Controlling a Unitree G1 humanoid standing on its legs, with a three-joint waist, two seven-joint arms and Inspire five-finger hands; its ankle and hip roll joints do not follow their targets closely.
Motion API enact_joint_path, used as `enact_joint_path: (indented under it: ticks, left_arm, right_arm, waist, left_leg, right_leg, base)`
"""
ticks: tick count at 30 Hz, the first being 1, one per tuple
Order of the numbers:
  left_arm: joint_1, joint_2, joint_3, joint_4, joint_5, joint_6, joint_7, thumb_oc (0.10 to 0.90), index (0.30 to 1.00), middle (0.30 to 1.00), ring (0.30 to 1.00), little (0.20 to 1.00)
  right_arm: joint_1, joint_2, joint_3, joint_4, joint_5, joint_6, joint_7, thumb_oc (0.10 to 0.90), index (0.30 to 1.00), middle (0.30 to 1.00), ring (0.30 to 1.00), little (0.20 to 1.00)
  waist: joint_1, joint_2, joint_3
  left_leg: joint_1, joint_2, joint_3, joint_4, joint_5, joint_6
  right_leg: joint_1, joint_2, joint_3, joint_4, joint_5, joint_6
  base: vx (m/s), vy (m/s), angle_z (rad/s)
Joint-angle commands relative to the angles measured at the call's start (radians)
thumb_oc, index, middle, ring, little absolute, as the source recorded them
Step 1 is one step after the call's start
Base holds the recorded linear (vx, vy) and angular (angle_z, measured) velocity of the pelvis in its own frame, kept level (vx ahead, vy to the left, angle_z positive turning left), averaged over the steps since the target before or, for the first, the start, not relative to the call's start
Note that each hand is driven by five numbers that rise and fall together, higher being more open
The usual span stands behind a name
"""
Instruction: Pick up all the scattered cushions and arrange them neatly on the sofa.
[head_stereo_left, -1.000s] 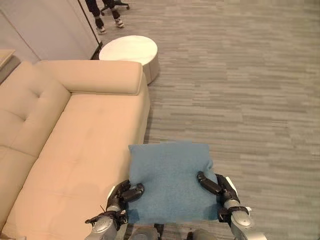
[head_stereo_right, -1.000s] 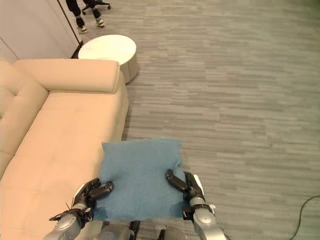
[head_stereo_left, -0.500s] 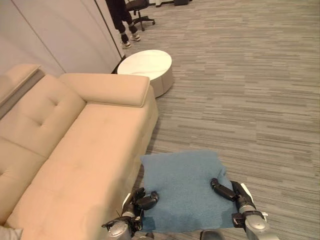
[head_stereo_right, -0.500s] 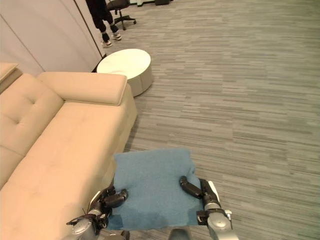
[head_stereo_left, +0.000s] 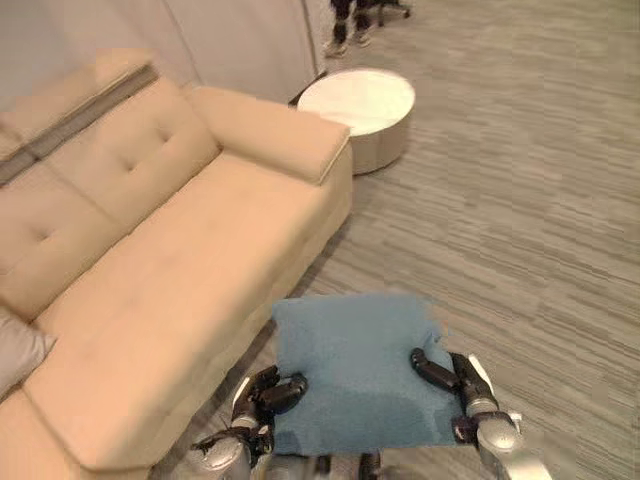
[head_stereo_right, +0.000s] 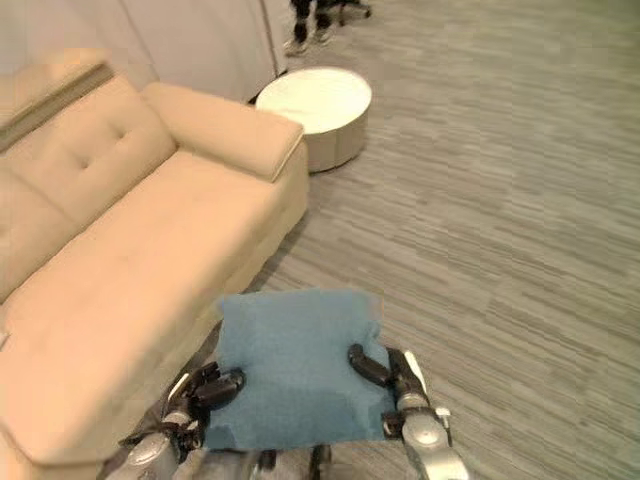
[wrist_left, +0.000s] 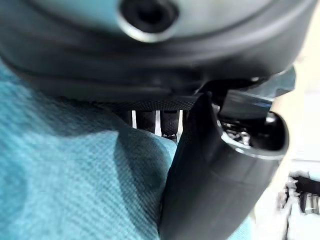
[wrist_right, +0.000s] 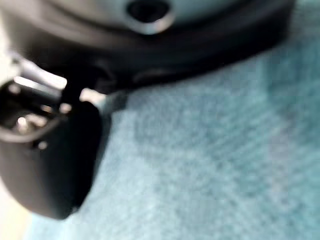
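One blue cushion (head_stereo_left: 355, 365) is gripped at its two near sides by the left hand (head_stereo_left: 264, 392) and right hand (head_stereo_left: 452, 376), right of one sofa (head_stereo_left: 160, 270).

Both arms reach forward, low in the eye views, hands level with each other; the left hand (head_stereo_left: 262, 393) clamps the near left edge of the cushion (head_stereo_left: 355, 365), thumb on top and pointing inward; the right hand (head_stereo_left: 455, 378) grips the near right edge likewise, thumb curled over the top, its white cover showing along the outer side.
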Motion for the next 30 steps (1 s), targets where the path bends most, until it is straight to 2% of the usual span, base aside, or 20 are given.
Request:
enact_joint_path:
  ticks: [1,2,3,4,6,8,10,11,12,13,14,16,19,21,22,24,25,26,28,30]
  left_arm:
    - [-0.033,-0.004,0.002,-0.113,-0.004,-0.086,-0.031,0.4,0.3,0.3,0.3,0.3]
    - [-0.033,0.005,0.0,-0.115,0.003,-0.073,-0.028,0.4,0.3,0.3,0.3,0.3]
    - [-0.028,0.011,0.003,-0.119,0.006,-0.07,-0.026,0.4,0.3,0.3,0.3,0.3]
    - [-0.021,0.018,0.008,-0.127,0.014,-0.069,-0.027,0.4,0.3,0.3,0.3,0.3]
    - [-0.021,0.026,0.007,-0.134,0.012,-0.072,-0.022,0.4,0.3,0.3,0.3,0.3]
    - [-0.026,0.029,0.008,-0.134,0.014,-0.074,-0.019,0.4,0.3,0.3,0.3,0.3]
    - [-0.031,0.034,0.004,-0.133,0.018,-0.075,-0.025,0.4,0.3,0.3,0.3,0.3]
    - [-0.03,0.032,0.002,-0.131,0.026,-0.074,-0.026,0.4,0.3,0.3,0.3,0.3]
    - [-0.031,0.032,0.002,-0.131,0.026,-0.074,-0.026,0.4,0.3,0.3,0.3,0.3]
    - [-0.03,0.032,0.002,-0.131,0.031,-0.076,-0.03,0.4,0.3,0.3,0.3,0.3]
    - [-0.031,0.027,0.003,-0.125,0.037,-0.081,-0.034,0.4,0.3,0.3,0.3,0.3]
    - [-0.031,0.026,0.005,-0.12,0.041,-0.084,-0.034,0.4,0.3,0.3,0.3,0.3]
    - [-0.036,0.014,0.002,-0.112,0.03,-0.084,-0.042,0.4,0.3,0.3,0.3,0.3]
    - [-0.021,0.007,0.007,-0.12,0.025,-0.078,-0.057,0.4,0.3,0.3,0.3,0.3]
    - [-0.012,0.006,0.005,-0.141,0.001,-0.068,-0.05,0.4,0.3,0.3,0.3,0.3]
    - [-0.011,0.011,0.008,-0.153,0.0,-0.061,-0.047,0.4,0.3,0.3,0.3,0.3]
    - [-0.019,0.021,0.007,-0.168,-0.006,-0.059,-0.046,0.4,0.3,0.3,0.3,0.3]
    - [-0.019,0.021,0.007,-0.168,-0.006,-0.059,-0.046,0.4,0.3,0.3,0.3,0.3]
    - [-0.039,0.027,0.001,-0.169,-0.014,-0.063,-0.042,0.4,0.3,0.3,0.3,0.3]
    - [-0.047,0.027,-0.006,-0.168,-0.019,-0.065,-0.04,0.4,0.3,0.3,0.3,0.3]
  right_arm:
    - [-0.048,0.054,-0.004,-0.222,-0.002,-0.123,0.025,0.4,0.3,0.3,0.3,0.3]
    - [-0.038,0.06,-0.001,-0.234,-0.021,-0.113,0.035,0.4,0.3,0.3,0.3,0.3]
    - [-0.029,0.062,0.002,-0.237,-0.022,-0.11,0.037,0.4,0.3,0.3,0.3,0.3]
    - [-0.018,0.066,-0.004,-0.241,-0.024,-0.11,0.04,0.4,0.3,0.3,0.3,0.3]
    - [0.001,0.071,-0.012,-0.252,-0.021,-0.108,0.044,0.4,0.3,0.3,0.3,0.3]
    - [0.006,0.071,-0.014,-0.249,-0.015,-0.112,0.042,0.4,0.3,0.3,0.3,0.3]
    - [0.012,0.064,-0.03,-0.239,0.0,-0.109,0.043,0.4,0.3,0.3,0.3,0.3]
    - [0.015,0.061,-0.036,-0.237,0.002,-0.108,0.039,0.4,0.3,0.3,0.3,0.3]
    - [0.015,0.061,-0.036,-0.237,0.002,-0.108,0.039,0.4,0.3,0.3,0.3,0.3]
    - [0.016,0.058,-0.04,-0.232,0.003,-0.105,0.038,0.4,0.3,0.3,0.3,0.3]
    - [0.021,0.055,-0.05,-0.219,0.001,-0.103,0.034,0.4,0.3,0.3,0.3,0.3]
    - [0.019,0.049,-0.05,-0.206,-0.009,-0.102,0.033,0.4,0.3,0.3,0.3,0.3]
    - [0.034,0.042,-0.061,-0.193,-0.011,-0.101,0.049,0.4,0.3,0.3,0.3,0.3]
    - [0.039,0.031,-0.067,-0.184,0.001,-0.109,0.054,0.4,0.3,0.3,0.3,0.3]
    - [0.029,0.005,-0.062,-0.187,0.01,-0.116,0.044,0.4,0.3,0.3,0.3,0.3]
    - [0.02,-0.007,-0.058,-0.186,0.01,-0.113,0.036,0.4,0.3,0.3,0.3,0.3]
    - [0.019,-0.024,-0.068,-0.196,0.008,-0.104,0.023,0.4,0.3,0.3,0.3,0.3]
    - [0.019,-0.024,-0.068,-0.196,0.008,-0.104,0.023,0.4,0.3,0.3,0.3,0.3]
    - [0.011,-0.03,-0.07,-0.204,0.013,-0.107,0.019,0.4,0.3,0.3,0.3,0.3]
    - [0.005,-0.033,-0.065,-0.206,0.019,-0.115,0.016,0.4,0.3,0.3,0.3,0.3]
  waist:
    - [0.001,-0.03,-0.116]
    - [-0.015,-0.032,-0.116]
    - [-0.03,-0.023,-0.114]
    - [-0.044,-0.001,-0.111]
    - [-0.072,0.027,-0.096]
    - [-0.091,0.031,-0.088]
    - [-0.126,0.025,-0.076]
    - [-0.144,0.018,-0.07]
    - [-0.145,0.02,-0.07]
    - [-0.158,0.007,-0.073]
    - [-0.181,0.005,-0.063]
    - [-0.19,0.01,-0.058]
    - [-0.205,-0.011,-0.071]
    - [-0.204,-0.01,-0.08]
    - [-0.195,-0.024,-0.038]
    - [-0.192,-0.026,-0.02]
    - [-0.178,-0.026,0.009]
    - [-0.177,-0.025,0.009]
    - [-0.158,-0.029,0.018]
    - [-0.129,-0.022,0.01]
  left_leg:
    - [0.008,-0.046,-0.04,-0.061,0.072,0.072]
    - [0.062,-0.054,-0.038,-0.049,0.03,0.1]
    - [0.09,-0.057,-0.045,-0.051,0.017,0.111]
    - [0.122,-0.044,-0.056,-0.058,0.004,0.118]
    - [0.176,-0.028,-0.083,-0.073,-0.015,0.114]
    - [0.202,-0.026,-0.098,-0.072,-0.032,0.105]
    - [0.267,-0.017,-0.138,-0.071,-0.088,0.069]
    - [0.297,-0.016,-0.158,-0.078,-0.11,0.056]
    - [0.296,-0.014,-0.159,-0.08,-0.108,0.056]
    - [0.315,-0.017,-0.175,-0.092,-0.12,0.043]
    - [0.374,0.004,-0.204,-0.127,-0.143,0.022]
    - [0.41,0.026,-0.215,-0.147,-0.153,0.011]
    - [0.441,0.075,-0.263,-0.1,-0.184,-0.018]
    - [0.382,0.127,-0.267,0.069,-0.135,-0.037]
    - [0.213,0.157,-0.225,0.377,-0.021,-0.013]
    - [0.157,0.166,-0.198,0.472,-0.026,0.01]
    - [0.087,0.183,-0.125,0.519,-0.043,0.022]
    - [0.086,0.184,-0.125,0.521,-0.044,0.022]
    - [0.015,0.131,-0.092,0.461,-0.093,0.028]
    - [-0.038,0.09,-0.041,0.285,-0.094,0.03]
  right_leg:
    - [0.155,-0.093,-0.01,0.055,-0.028,0.155]
    - [0.092,-0.151,-0.025,0.288,0.109,0.229]
    - [0.063,-0.169,-0.023,0.379,0.177,0.242]
    - [0.021,-0.178,-0.024,0.465,0.216,0.241]
    - [-0.068,-0.219,-0.054,0.539,0.189,0.219]
    - [-0.099,-0.245,-0.068,0.495,0.161,0.202]
    - [-0.136,-0.276,-0.063,0.28,0.107,0.189]
    - [-0.163,-0.274,-0.036,0.157,0.126,0.196]
    - [-0.16,-0.272,-0.038,0.149,0.131,0.196]
    - [-0.186,-0.276,-0.006,0.047,0.161,0.21]
    - [-0.227,-0.275,0.035,-0.093,0.23,0.239]
    - [-0.253,-0.275,0.027,-0.119,0.264,0.248]
    - [-0.244,-0.245,0.063,-0.073,0.276,0.246]
    - [-0.216,-0.208,0.058,-0.045,0.242,0.217]
    - [-0.173,-0.211,0.027,-0.03,0.206,0.166]
    - [-0.156,-0.194,0.008,-0.027,0.179,0.141]
    - [-0.12,-0.173,-0.012,-0.016,0.13,0.116]
    - [-0.121,-0.172,-0.012,-0.015,0.129,0.116]
    - [-0.089,-0.167,-0.031,-0.009,0.084,0.111]
    - [-0.055,-0.157,-0.052,-0.007,0.044,0.119]
  base:
    - [0.38,0.047,-0.51]
    - [0.37,0.059,-0.31]
    - [0.49,0.078,-0.07]
    - [0.38,0.046,0.34]
    - [0.36,-0.011,0.38]
    - [0.32,-0.118,0.2]
    - [0.47,-0.279,0.28]
    - [0.29,-0.206,0.36]
    - [0.29,-0.223,0.27]
    - [0.45,-0.306,0.39]
    - [0.62,-0.413,0.44]
    - [0.42,-0.31,0.46]
    - [0.38,-0.38,0.63]
    - [0.32,-0.396,0.8]
    - [0.11,-0.308,0.38]
    - [0.1,-0.324,0.33]
    - [0.13,-0.311,0.31]
    - [0.18,-0.24,0.24]
    - [0.24,-0.096,0.54]
    - [0.4,-0.036,0.42]
